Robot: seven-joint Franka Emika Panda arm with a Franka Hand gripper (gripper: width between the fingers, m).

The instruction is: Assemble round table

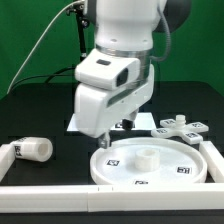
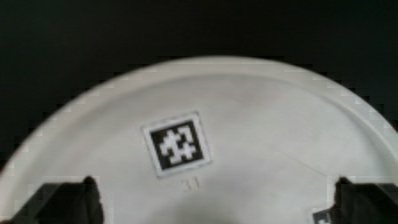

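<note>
The round table's large rimmed disc [image 1: 150, 165] lies flat near the front wall, with a raised hub [image 1: 146, 156] at its middle and square tags on its face. The short cylinder leg [image 1: 33, 149] lies on its side at the exterior view's left. Behind the disc, at the exterior view's right, sits the small cross-shaped foot piece [image 1: 182, 130]. My gripper [image 1: 110, 134] hangs open over the disc's far left rim. In the wrist view the disc [image 2: 231, 100], one whole tag and part of a second show, with black table top beyond. The gripper [image 2: 217, 205] shows two dark fingertips [image 2: 71, 200] set wide apart, holding nothing.
A long white border wall [image 1: 100, 198] runs along the front, and another [image 1: 214, 158] stands at the exterior view's right. The table top is black. The arm's white body [image 1: 115, 75] hides the area behind the disc.
</note>
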